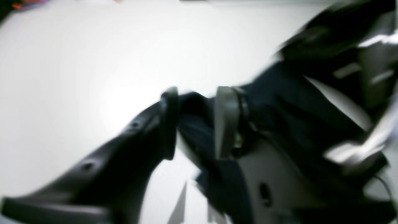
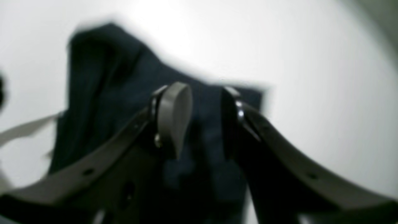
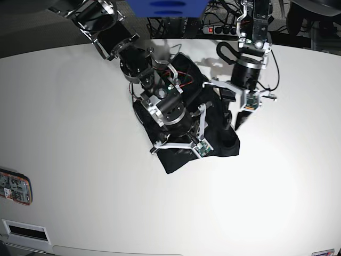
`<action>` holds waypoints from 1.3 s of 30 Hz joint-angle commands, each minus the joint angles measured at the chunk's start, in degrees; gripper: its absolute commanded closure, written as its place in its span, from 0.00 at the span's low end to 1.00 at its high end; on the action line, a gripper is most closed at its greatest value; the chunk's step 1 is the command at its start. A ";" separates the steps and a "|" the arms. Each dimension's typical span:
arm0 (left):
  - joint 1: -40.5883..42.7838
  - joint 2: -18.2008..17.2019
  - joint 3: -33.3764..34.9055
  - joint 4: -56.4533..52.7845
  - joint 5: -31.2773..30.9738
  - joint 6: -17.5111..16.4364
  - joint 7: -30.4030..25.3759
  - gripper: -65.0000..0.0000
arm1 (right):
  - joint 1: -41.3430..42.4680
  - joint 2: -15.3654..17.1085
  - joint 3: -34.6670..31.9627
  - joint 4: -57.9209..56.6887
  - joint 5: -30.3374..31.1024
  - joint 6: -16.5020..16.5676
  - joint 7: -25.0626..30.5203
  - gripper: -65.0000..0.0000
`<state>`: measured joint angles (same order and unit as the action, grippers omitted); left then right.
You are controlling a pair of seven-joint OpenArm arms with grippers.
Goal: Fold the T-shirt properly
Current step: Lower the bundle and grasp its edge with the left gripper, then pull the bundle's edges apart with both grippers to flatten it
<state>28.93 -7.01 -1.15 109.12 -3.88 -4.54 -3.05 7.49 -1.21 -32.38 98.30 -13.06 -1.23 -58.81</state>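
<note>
On table, centre-back: we see the shirt (image 3: 184,154) bunched in a dark heap, both arms above it.
Shirt: soft black cloth, deep folds, no print showing; one flat corner sticks out toward the near edge.
Table (image 3: 80,160): smooth, white, matte, curved far rim.
Room: blue box (image 3: 166,7), cables and a power strip (image 3: 219,30) behind the table; a small printed item (image 3: 15,186) at the table's near-left edge.
Left gripper (image 1: 194,123): jaws parted, nothing between the pads; the cloth lies below. Wrist view blurred.
Right gripper (image 2: 205,119): jaws parted, cloth below the gap, not held.
Left arm: comes in at a slant from the back edge.
Right arm: reaches in from back-left, bent low over the heap.
</note>
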 commanded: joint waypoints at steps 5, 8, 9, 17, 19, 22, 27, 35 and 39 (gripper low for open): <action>-1.98 -0.16 4.88 -6.22 0.06 -0.17 -1.21 1.00 | 10.14 -0.59 0.25 -5.51 5.89 -0.30 1.53 0.68; -3.13 -0.07 5.67 -9.82 0.06 -0.17 -1.21 1.00 | 10.32 -0.59 0.25 -8.06 7.39 -0.30 1.53 0.59; -3.57 0.02 5.67 -10.70 0.06 -0.17 -1.21 1.00 | 10.32 -0.59 0.25 -8.85 7.74 -0.30 1.53 0.55; -7.96 0.19 5.76 -19.14 0.06 -0.17 -1.21 0.86 | 17.17 -0.59 0.16 -16.76 7.74 -0.30 2.06 0.52; -8.22 0.19 5.76 -19.49 0.06 -0.17 -1.21 0.84 | 17.35 -0.59 0.16 -17.47 7.74 -0.30 2.15 0.53; -9.46 0.37 7.43 -20.55 0.06 -0.17 -1.21 0.84 | 17.44 -0.59 0.16 -17.82 7.74 -0.30 2.15 0.53; -12.97 0.37 10.25 -27.23 0.06 -0.17 -1.21 0.84 | 19.81 -0.68 0.25 -25.91 7.83 -0.30 8.74 0.53; -12.36 0.37 10.51 -28.02 -0.03 -0.17 -1.30 0.84 | 21.48 -0.68 0.25 -42.26 7.74 -0.30 19.38 0.53; -13.15 -0.25 10.25 -28.73 0.06 -0.17 -1.30 0.84 | 21.48 -0.41 0.25 -44.10 7.74 -0.30 21.66 0.53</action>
<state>15.73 -7.20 9.19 80.34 -3.95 -4.51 -6.87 27.57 -1.61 -32.32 53.60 -4.95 -1.28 -37.74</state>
